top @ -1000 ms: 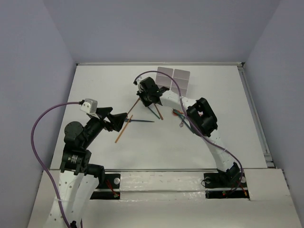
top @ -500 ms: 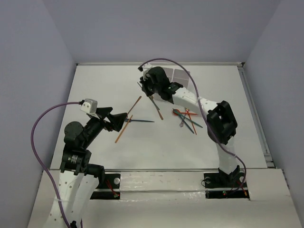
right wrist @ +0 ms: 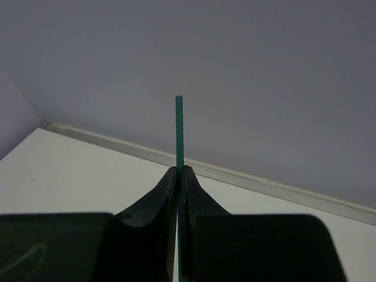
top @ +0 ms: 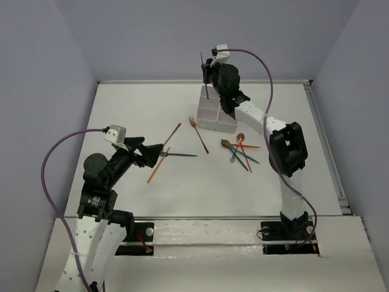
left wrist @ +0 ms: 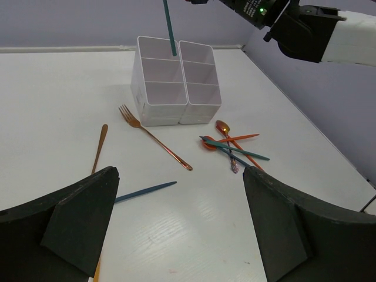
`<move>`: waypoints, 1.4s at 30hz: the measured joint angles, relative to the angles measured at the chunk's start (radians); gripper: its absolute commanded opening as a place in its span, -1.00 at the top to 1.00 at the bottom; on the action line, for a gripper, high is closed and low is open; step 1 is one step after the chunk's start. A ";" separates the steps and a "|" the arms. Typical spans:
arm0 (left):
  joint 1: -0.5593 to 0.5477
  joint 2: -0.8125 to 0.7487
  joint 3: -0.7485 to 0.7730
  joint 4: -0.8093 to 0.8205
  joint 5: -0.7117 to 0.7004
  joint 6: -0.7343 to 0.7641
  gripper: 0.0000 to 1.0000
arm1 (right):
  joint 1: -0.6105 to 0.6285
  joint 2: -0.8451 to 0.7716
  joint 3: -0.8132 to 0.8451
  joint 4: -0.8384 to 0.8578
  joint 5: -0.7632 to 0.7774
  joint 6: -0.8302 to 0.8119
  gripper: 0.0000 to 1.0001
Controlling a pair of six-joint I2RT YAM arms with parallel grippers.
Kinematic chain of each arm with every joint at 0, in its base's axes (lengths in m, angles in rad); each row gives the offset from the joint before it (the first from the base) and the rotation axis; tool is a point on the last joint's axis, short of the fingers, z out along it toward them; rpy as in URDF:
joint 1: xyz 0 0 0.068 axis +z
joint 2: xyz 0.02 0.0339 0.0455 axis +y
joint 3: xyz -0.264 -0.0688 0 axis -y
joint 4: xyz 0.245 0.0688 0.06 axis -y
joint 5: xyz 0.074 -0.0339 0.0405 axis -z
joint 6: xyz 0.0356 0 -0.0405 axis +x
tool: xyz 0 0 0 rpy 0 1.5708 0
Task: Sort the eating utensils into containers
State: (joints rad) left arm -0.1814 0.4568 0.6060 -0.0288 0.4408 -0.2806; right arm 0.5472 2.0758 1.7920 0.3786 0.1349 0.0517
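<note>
The white six-compartment containers [top: 208, 121] [left wrist: 160, 114] stand at the table's back centre. My right gripper [top: 209, 76] [right wrist: 181, 171] is shut on a dark teal utensil [top: 204, 73] [right wrist: 179, 129] [left wrist: 170, 29]. It holds the utensil upright, its lower end over the back left compartment. My left gripper [top: 159, 152] [left wrist: 179, 176] hangs open and empty above a teal utensil [top: 181, 154] [left wrist: 144, 191] lying on the table. An orange fork [top: 199, 134] [left wrist: 154, 136] and an orange utensil [top: 172, 135] [left wrist: 98, 147] lie in front of the containers. A mixed pile of utensils [top: 240, 151] [left wrist: 232, 147] lies to the right.
Another orange utensil [top: 156, 168] lies under my left gripper. Purple cables [top: 51, 176] [top: 267, 67] loop off both wrists. A metal rail [top: 325, 146] runs along the table's right edge, and walls close in the back and sides.
My right arm has lifted the teal utensil from the table's middle and carried it back and right to above the containers, turning it upright. The left arm has stayed put.
</note>
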 measured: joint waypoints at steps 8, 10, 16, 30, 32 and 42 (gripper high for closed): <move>0.000 0.020 0.005 0.000 -0.002 0.008 -0.98 | -0.075 0.160 0.077 0.154 0.046 -0.048 0.86; 0.002 0.026 0.005 0.000 -0.002 0.009 -0.98 | -0.079 0.172 0.077 0.175 0.046 -0.055 0.86; 0.025 0.042 0.006 -0.001 -0.002 0.010 -0.98 | -0.082 0.188 0.076 0.291 0.046 -0.080 0.86; 0.049 0.053 0.006 -0.003 0.000 0.010 -0.98 | -0.083 0.274 0.063 0.436 0.067 -0.150 0.86; 0.051 0.053 0.006 -0.003 0.000 0.010 -0.98 | -0.083 0.276 0.040 0.454 0.069 -0.153 0.83; 0.059 0.053 0.006 -0.003 0.004 0.010 -0.98 | -0.084 0.238 -0.190 0.534 0.058 -0.135 0.04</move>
State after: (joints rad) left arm -0.1223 0.5095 0.6117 -0.0315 0.4446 -0.2707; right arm 0.4633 2.3138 1.6016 0.9123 0.1928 -0.0837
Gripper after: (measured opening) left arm 0.989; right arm 0.429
